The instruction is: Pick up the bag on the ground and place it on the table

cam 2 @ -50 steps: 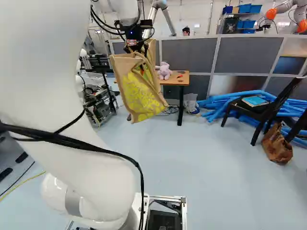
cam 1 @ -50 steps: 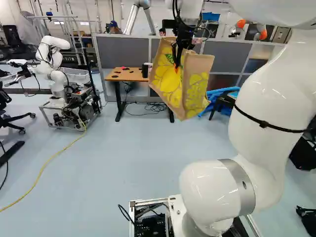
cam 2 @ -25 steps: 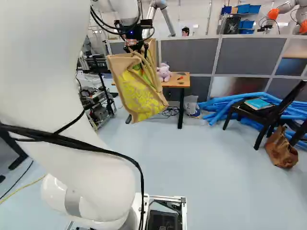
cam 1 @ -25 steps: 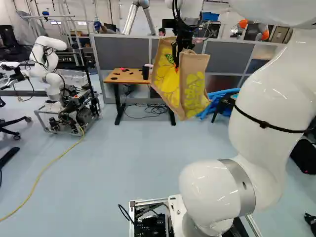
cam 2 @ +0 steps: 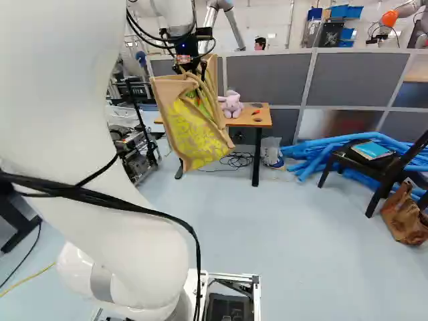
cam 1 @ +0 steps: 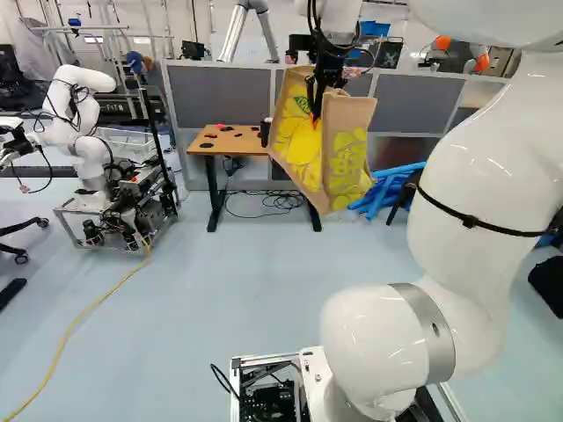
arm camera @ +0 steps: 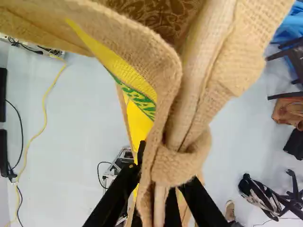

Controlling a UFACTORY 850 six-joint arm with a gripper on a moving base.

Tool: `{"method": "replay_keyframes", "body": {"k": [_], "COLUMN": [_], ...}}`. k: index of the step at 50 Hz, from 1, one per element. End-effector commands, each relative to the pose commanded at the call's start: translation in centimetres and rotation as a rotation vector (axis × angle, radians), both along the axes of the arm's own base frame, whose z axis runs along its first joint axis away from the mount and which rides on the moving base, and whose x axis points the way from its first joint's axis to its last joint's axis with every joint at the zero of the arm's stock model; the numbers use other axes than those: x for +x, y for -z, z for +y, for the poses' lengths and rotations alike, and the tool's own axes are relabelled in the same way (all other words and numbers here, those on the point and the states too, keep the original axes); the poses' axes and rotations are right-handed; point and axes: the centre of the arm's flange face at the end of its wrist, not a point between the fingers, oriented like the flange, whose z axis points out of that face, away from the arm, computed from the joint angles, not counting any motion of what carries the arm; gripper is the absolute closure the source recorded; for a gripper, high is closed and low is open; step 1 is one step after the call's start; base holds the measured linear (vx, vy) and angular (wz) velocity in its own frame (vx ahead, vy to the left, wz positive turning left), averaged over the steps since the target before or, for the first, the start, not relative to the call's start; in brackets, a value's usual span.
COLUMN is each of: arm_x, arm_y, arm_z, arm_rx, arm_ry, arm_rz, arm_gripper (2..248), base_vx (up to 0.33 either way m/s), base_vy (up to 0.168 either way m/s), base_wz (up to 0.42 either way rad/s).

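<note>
Hand point(cam 1: 319, 98) clamped on bag point(cam 1: 347, 163) by its top, bag hanging beneath hand in air. Surface point(cam 1: 230, 139) beyond, lower than hand, plush toy point(cam 2: 231, 107) on it.

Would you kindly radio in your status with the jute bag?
Gripper shut on jute bag. Bag airborne, not yet on table. Plush toy and black cup there may obstruct.

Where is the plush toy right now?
In the right base view, the plush toy sits on the table, just to the right of the yellow bag, with the grey partition behind it.
</note>
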Motion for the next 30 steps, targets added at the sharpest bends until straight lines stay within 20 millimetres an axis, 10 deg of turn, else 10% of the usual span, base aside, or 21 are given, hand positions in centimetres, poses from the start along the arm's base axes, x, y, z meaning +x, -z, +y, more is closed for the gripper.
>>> {"method": "replay_keyframes", "body": {"k": [30], "arm_x": [0.0], "arm_y": [0.0], "arm_z": [0.0], "arm_rx": [0.0], "arm_ry": [0.0], "arm_rz": [0.0], "arm_gripper": [228], "base_vx": [0.208], "base_vy": [0.129], "base_wz": [-0.034]}}
